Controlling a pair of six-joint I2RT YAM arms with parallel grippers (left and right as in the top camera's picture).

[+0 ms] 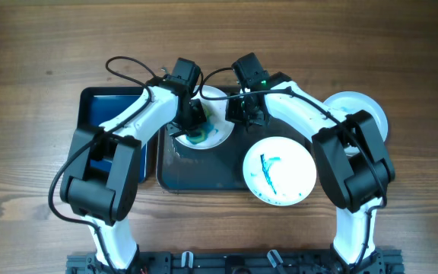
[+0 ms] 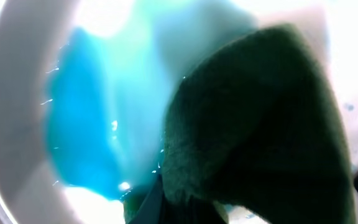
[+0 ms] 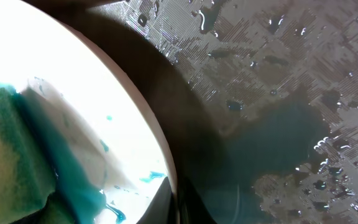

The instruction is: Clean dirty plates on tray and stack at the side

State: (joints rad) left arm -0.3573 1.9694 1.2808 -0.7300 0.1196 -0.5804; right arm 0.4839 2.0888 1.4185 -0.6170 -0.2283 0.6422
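Note:
A dirty plate lies at the back left of the dark grey tray. My left gripper is shut on a green sponge and presses it on this plate. In the left wrist view the sponge lies on the plate, next to a wide blue-teal smear. My right gripper is shut on the plate's right rim; its fingers pinch the rim of the plate. A second dirty plate with a blue streak lies on the tray's right end.
A white plate lies on the table to the right of the tray, partly under my right arm. A smaller glossy blue tray lies to the left, under my left arm. The grey tray's floor is wet.

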